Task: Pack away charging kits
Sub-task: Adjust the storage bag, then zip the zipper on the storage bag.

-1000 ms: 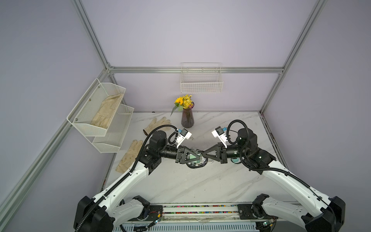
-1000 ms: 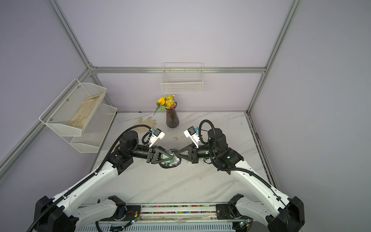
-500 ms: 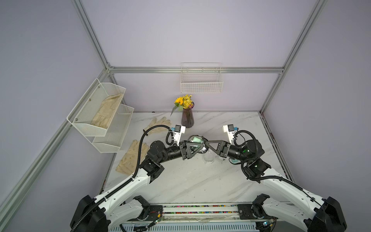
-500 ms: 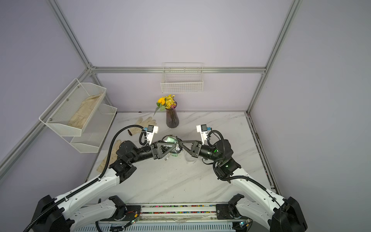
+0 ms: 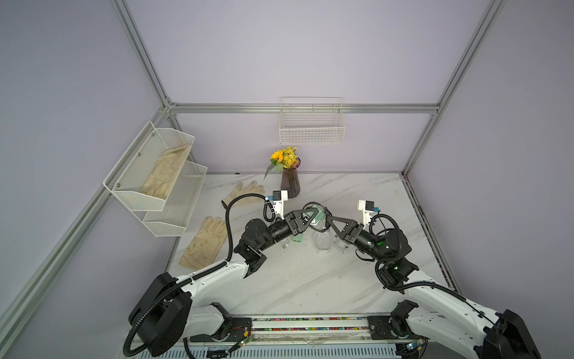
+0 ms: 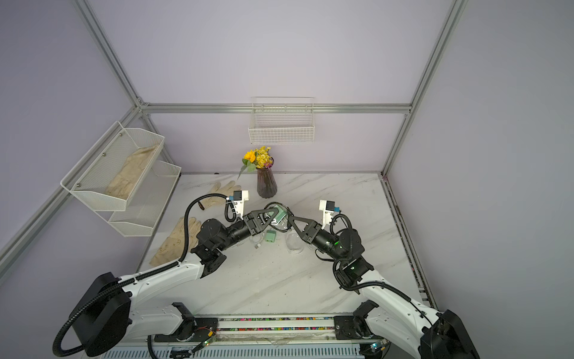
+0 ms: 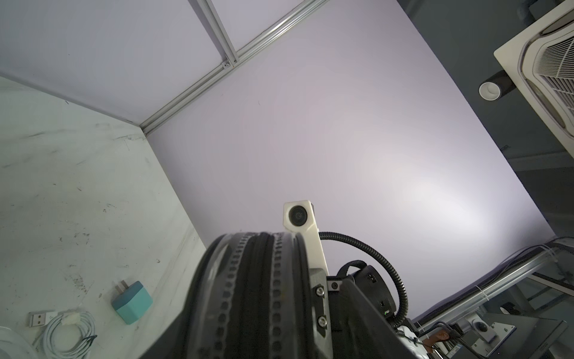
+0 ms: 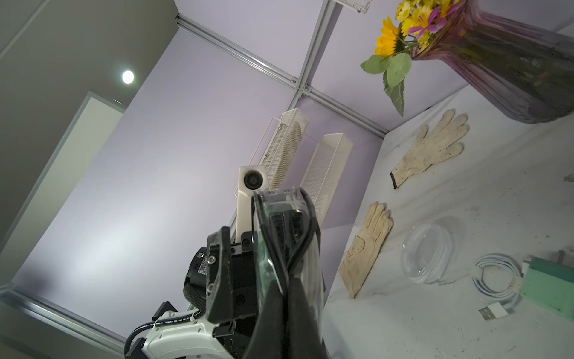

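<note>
Clerk: Moved since a second ago: black-rimmed oval transparent case (image 5: pixel 319 218), carried level above the white marbled bench (image 5: pixel 295 289); both arms moved with it.

Checker: Grip?

Clerk: Entry: right fingers (image 5: pixel 330 219) together, pinched on its rim. Entry: left fingers (image 5: pixel 314 212) stand either side of it; pressing or not, cannot tell. Case hangs above the bench.

Checker: Loose stock, near to far?

Clerk: One clear oval case (image 5: pixel 321 244) on the bench, mint-green cube adapter (image 5: pixel 298 238) near it; in the right wrist view a coiled white cable (image 8: pixel 497 276) lies between them. One teal cube adapter (image 7: pixel 132 303), white cable coil (image 7: pixel 66 329) just beside, seen from the left wrist. One cream fabric glove (image 5: pixel 206 242) beside the left arm, second cream glove (image 5: pixel 245 192) farther back. One dark ribbed vase (image 5: pixel 289 186) of yellow flowers. One white wire basket (image 5: pixel 311 130) on the back wall.
</note>
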`<state>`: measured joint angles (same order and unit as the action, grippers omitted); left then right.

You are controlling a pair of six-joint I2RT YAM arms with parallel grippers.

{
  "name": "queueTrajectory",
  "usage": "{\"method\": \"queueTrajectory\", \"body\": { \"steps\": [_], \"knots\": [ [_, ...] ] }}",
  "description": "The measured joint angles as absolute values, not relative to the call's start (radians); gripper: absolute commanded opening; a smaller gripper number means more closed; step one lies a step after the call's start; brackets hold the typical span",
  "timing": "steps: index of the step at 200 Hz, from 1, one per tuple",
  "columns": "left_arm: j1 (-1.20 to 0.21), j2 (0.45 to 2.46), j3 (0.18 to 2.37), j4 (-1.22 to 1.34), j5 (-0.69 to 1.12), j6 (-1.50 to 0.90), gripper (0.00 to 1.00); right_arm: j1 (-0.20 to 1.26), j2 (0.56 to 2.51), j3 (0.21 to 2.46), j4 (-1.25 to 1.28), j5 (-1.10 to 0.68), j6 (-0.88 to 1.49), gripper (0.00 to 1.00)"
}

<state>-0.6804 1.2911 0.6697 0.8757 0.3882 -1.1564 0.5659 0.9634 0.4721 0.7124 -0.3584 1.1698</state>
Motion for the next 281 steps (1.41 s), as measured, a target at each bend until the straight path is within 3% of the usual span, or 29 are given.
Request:
{"method": "queueTrajectory", "body": {
  "steps": [42,70,101,120,133,148,172,208,245,281],
  "knots": [
    [-0.683,1.363,0.670,0.942,0.389,-1.187,0.55,0.567,0.998,0.472,0.741,-0.349,1.189,0.00],
    [-0.683,1.377,0.670,0.958,0.382,-1.196,0.36,0.572,1.030,0.472,0.746,-0.357,1.193,0.00],
    [-0.681,1.382,0.670,0.957,0.372,-1.211,0.29,0.580,1.037,0.474,0.740,-0.356,1.188,0.00],
    [-0.673,1.381,0.670,0.957,0.377,-1.229,0.25,0.580,1.003,0.501,0.644,-0.356,1.154,0.27],
    [-0.660,1.376,0.670,0.954,0.388,-1.247,0.23,0.585,0.956,0.539,0.529,-0.361,1.102,0.37],
    [-0.620,1.359,0.670,0.936,0.411,-1.271,0.18,0.591,0.900,0.621,0.365,-0.359,1.011,0.42],
    [-0.534,1.320,0.670,0.874,0.471,-1.319,0.13,0.592,0.877,0.817,0.145,-0.353,0.846,0.40],
    [-0.464,1.243,0.710,0.599,0.582,-1.301,0.13,0.640,0.950,0.995,-0.089,-0.313,0.616,0.40],
    [-0.425,1.184,0.793,0.347,0.674,-1.253,0.13,0.781,1.028,1.011,-0.251,-0.221,0.456,0.48],
    [-0.397,1.181,0.838,0.238,0.722,-1.245,0.13,0.879,1.072,1.011,-0.285,-0.168,0.374,0.48]
  ]
}}
